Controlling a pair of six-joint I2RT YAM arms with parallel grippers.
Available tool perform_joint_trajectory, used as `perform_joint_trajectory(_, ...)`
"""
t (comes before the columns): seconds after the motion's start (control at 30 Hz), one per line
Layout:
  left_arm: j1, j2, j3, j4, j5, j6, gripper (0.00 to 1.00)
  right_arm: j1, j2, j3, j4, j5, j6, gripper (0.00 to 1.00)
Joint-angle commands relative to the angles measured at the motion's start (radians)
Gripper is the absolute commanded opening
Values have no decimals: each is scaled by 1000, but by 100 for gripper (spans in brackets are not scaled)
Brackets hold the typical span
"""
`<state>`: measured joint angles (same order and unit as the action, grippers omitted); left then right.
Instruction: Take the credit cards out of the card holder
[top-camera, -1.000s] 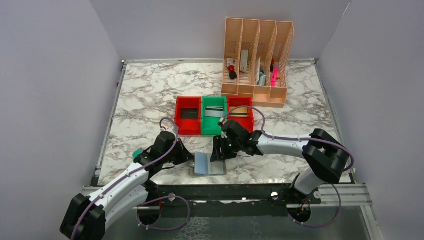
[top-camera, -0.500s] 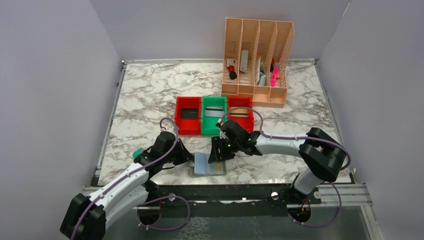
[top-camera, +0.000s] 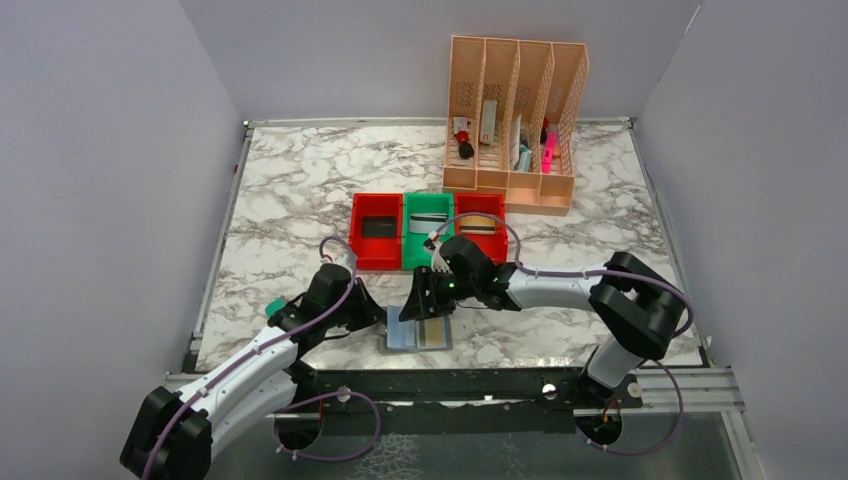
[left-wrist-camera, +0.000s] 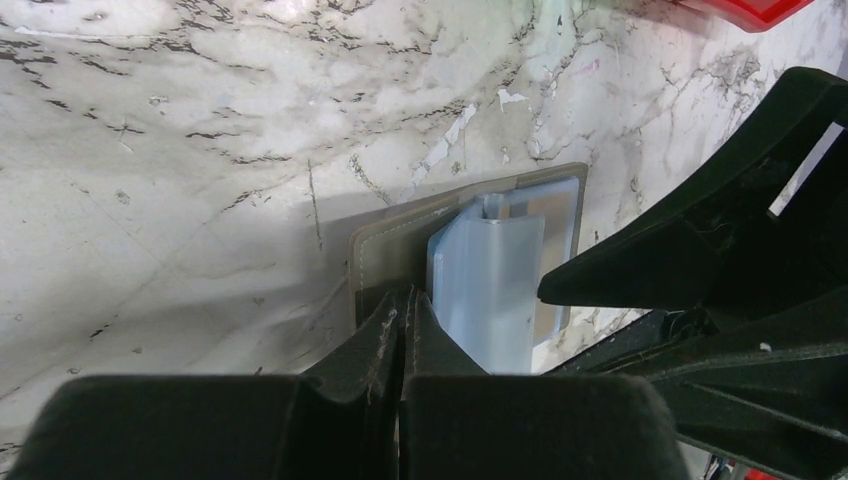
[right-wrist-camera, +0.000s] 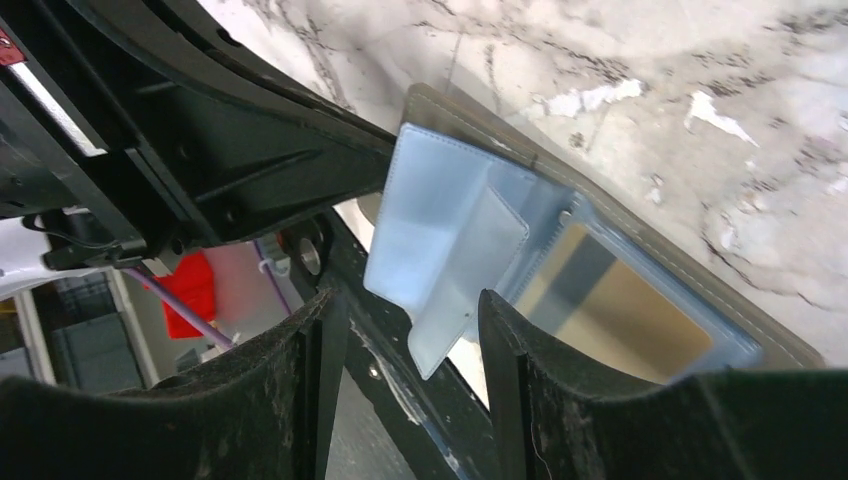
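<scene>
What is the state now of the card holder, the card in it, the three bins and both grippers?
Card holder: open, lying flat, one blue leaf raised.
Gold card: still in its pocket.
Bins: one card in each.
Left gripper: shut, tips at holder's edge.
Right gripper: open around the raised leaf.

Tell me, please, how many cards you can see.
4: a black card in the left red bin, a grey card in the green bin, a tan card in the right red bin, and a gold card inside the holder. More may be hidden there.
</scene>
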<state>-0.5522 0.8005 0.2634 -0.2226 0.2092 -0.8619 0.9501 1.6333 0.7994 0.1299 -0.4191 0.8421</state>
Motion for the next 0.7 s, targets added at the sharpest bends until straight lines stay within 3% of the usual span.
perform_joint_trajectory(0.0, -8, -11, -26, 39, 5, -21, 0, 7, 52, 8, 144, -95, 50, 56)
perform_joint_trajectory(0.43, -17, -48, -68, 76, 1, -75, 0, 7, 89, 47, 181, -159, 28, 57)
perform_joint_trajectory(0.53, -17, -37, -58, 76, -5, -77, 0, 7, 55, 58, 63, -73, -19, 57)
perform_joint_trajectory(0.67, -18, -32, -46, 78, -17, -79, 0, 6, -46, 39, -150, 185, -76, 58)
